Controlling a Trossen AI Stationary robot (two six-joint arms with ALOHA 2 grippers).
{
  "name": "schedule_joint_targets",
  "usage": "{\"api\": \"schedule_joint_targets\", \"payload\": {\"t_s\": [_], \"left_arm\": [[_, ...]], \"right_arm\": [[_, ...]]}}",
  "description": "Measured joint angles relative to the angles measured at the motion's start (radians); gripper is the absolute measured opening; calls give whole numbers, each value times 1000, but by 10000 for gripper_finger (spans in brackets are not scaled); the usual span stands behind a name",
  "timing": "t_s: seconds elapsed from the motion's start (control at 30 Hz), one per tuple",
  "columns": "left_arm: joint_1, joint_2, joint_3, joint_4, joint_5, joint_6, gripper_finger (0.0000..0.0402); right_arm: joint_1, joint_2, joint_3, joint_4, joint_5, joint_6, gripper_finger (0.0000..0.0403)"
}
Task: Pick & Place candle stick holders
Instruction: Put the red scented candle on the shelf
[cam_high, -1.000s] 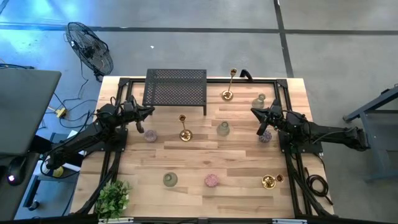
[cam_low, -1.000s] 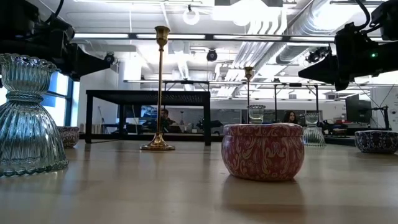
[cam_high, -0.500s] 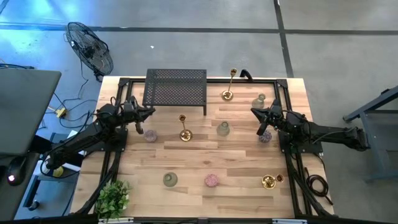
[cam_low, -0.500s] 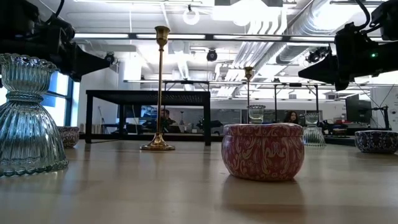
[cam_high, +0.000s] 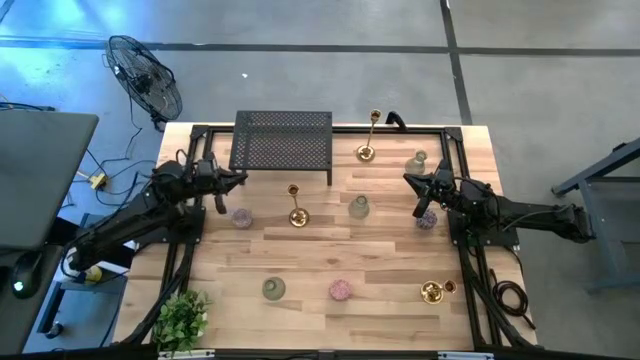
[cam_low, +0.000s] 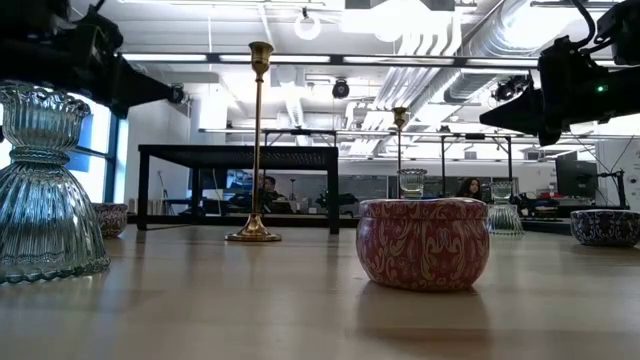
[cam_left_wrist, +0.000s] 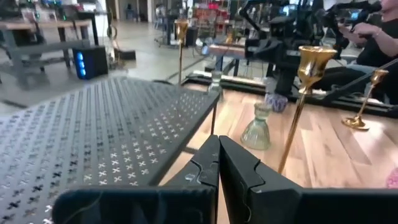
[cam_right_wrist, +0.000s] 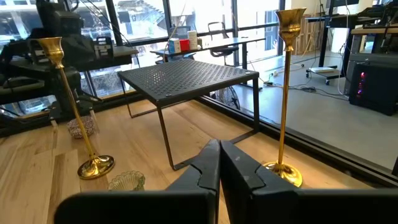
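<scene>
Beside the mesh rack (cam_high: 282, 142), the left gripper (cam_high: 236, 181) has been raised slightly since a second ago, jaws clenched and empty; the right gripper (cam_high: 411, 181), likewise clenched, is unmoved. Candle stick holders (cam_high: 297, 206) remain scattered across the counter (cam_high: 330, 250).

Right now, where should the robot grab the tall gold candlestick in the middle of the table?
Probably on its thin stem, partway up. The tall gold candlestick stands upright on a small round base and its cup is wider than the stem, so a pinch from the side is likely to hold better than one from above. The left pincer, shut and empty, is nearest, beside the black rack.
</scene>
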Motion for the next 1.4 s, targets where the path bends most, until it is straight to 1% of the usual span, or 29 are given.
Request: {"api": "schedule_joint_targets", "payload": {"t_s": [0.2, 0.3, 0.4, 0.57, 0.67, 0.73, 0.87, 0.93, 1.07, 1.13, 1.27, 1.4], "left_arm": [[0, 120, 73, -4, -1, -12, 1], [-18, 207, 119, -40, -8, -19, 1], [-72, 306, 175, -93, -73, -19, 1], [-199, 486, 274, -239, -229, -23, 1], [-267, 569, 337, -348, -295, -70, 1], [-304, 610, 366, -435, -316, -117, 1], [-351, 663, 419, -561, -320, -210, 1], [-355, 675, 432, -616, -311, -254, 1], [-353, 691, 442, -677, -226, -349, 1], [-353, 701, 442, -705, -208, -386, 7], [-353, 743, 442, -731, -205, -464, 45], [-353, 803, 442, -730, -195, -487, 109]], "right_arm": [[0, 0, 0, 0, 0, 0, 0], [0, 0, 0, 0, 0, 0, 0], [0, 0, 0, 0, 0, 0, 0], [0, 0, 0, 0, 0, 0, 0], [0, 0, 0, 0, 0, 0, 0], [0, 0, 0, 0, 0, 0, 0], [0, 0, 0, 0, 0, 0, 0], [0, 0, 0, 0, 0, 0, 0], [0, 0, 0, 0, 0, 0, 0], [0, 0, 0, 0, 0, 0, 0], [0, 0, 0, 0, 0, 0, 0], [0, 0, 0, 0, 0, 0, 0]]}}
